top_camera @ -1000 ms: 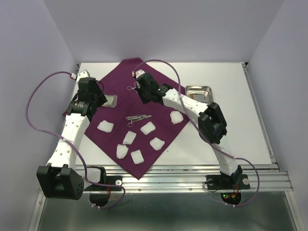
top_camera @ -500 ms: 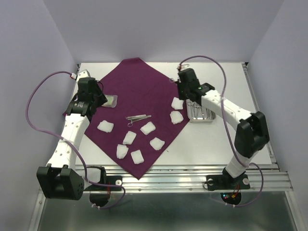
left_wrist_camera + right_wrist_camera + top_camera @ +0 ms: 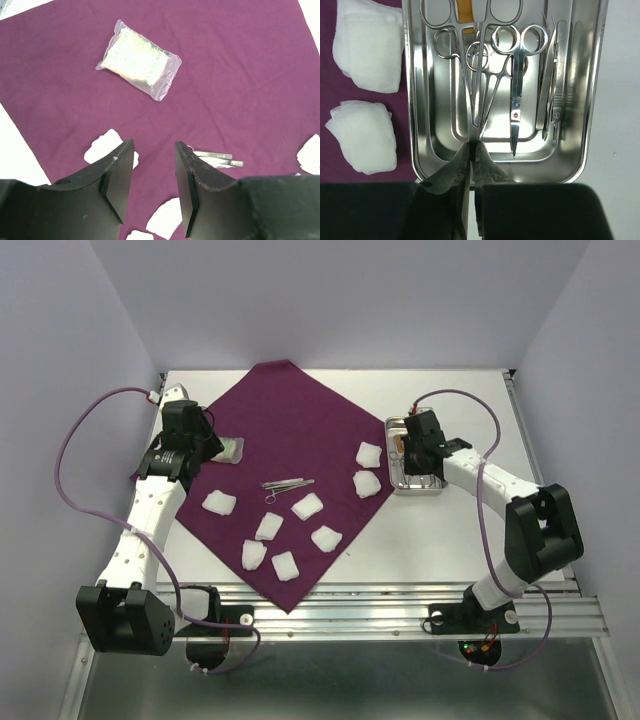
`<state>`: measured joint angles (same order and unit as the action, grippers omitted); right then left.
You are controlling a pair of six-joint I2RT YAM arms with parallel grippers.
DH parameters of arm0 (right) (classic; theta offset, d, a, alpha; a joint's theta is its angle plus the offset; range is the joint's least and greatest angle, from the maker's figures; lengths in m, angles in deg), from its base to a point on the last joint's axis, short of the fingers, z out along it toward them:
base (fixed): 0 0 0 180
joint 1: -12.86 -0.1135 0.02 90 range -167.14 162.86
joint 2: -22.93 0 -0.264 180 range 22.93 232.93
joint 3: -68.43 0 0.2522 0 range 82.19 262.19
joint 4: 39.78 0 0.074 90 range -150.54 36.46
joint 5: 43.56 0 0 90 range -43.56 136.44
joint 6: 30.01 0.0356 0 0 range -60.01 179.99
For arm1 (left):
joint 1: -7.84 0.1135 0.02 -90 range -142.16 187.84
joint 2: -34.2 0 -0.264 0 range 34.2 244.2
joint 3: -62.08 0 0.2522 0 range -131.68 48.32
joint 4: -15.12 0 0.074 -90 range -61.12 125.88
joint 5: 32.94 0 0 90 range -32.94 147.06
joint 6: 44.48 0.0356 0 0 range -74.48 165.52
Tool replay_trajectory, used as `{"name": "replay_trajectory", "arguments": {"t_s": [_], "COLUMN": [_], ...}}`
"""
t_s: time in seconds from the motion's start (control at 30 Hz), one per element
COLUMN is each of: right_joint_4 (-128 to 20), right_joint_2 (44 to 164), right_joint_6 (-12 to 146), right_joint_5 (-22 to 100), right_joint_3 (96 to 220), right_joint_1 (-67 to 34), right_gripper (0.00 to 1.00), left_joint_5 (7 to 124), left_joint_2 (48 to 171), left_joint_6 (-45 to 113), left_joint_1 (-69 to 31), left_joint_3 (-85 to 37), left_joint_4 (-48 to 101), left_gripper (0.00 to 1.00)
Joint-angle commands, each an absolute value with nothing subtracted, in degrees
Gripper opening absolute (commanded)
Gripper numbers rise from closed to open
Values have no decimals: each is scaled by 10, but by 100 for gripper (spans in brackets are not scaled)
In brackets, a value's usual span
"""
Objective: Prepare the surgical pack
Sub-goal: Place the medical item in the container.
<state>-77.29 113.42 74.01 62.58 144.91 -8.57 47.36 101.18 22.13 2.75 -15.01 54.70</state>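
Note:
The surgical pack, a large maroon cloth (image 3: 290,410), lies spread as a diamond on the white table and also shows in the left wrist view (image 3: 225,75). On it lie a clear plastic packet (image 3: 230,450), steel tweezers (image 3: 288,483) and several white gauze pads (image 3: 307,506). My left gripper (image 3: 196,445) is open and empty above the cloth's left part, near the packet (image 3: 140,60). My right gripper (image 3: 412,468) is over the steel tray (image 3: 430,490), shut on the tips of ring-handled forceps (image 3: 472,90).
The tray (image 3: 415,100) holds other ringed instruments, small scissors (image 3: 516,85) and tweezers (image 3: 552,75). Two gauze pads (image 3: 367,45) lie on the cloth's right corner right beside the tray. Grey walls enclose the table; a metal rail runs along its near edge.
My right gripper has swung from the far part of the cloth to the tray on the right; the ringed forceps are gone from the cloth. The left arm has not moved.

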Motion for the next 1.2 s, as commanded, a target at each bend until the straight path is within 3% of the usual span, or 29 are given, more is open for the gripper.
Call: {"name": "replay_trajectory", "arguments": {"t_s": [0.0, 0.43, 0.5, 0.53, 0.6, 0.63, 0.83, 0.97, 1.17], "right_joint_4": [-728, -717, -717, -717, -720, -723, -747, -742, -754], "right_joint_2": [1143, 1170, 1164, 1158, 1142, 1137, 1106, 1112, 1239], "right_joint_6": [755, 773, 773, 773, 771, 770, 755, 739, 676], "right_joint_5": [616, 603, 601, 601, 607, 608, 590, 572, 579], "right_joint_3": [1441, 1411, 1406, 1405, 1405, 1408, 1457, 1500, 1609], "right_joint_1": [-83, -83, -83, -83, -83, -83, -83, -137, -250], "right_gripper": [0, 2, 12, 28, 45, 48, 52, 52, 57], "left_joint_5": [476, 473, 474, 474, 474, 474, 476, 472, 470], "left_joint_2": [1007, 1007, 1009, 1009, 1010, 1011, 1015, 1019, 1020], "left_joint_6": [225, 223, 222, 223, 222, 223, 221, 222, 219], "left_joint_1": [31, 31, 31, 31, 31, 31, 31, 31, 31], "left_joint_3": [-149, -146, -147, -147, -149, -149, -151, -150, -151], "left_joint_4": [530, 531, 531, 531, 530, 531, 529, 527, 531], "left_gripper": [49, 49, 49, 49, 49, 49, 49, 49, 49]}}
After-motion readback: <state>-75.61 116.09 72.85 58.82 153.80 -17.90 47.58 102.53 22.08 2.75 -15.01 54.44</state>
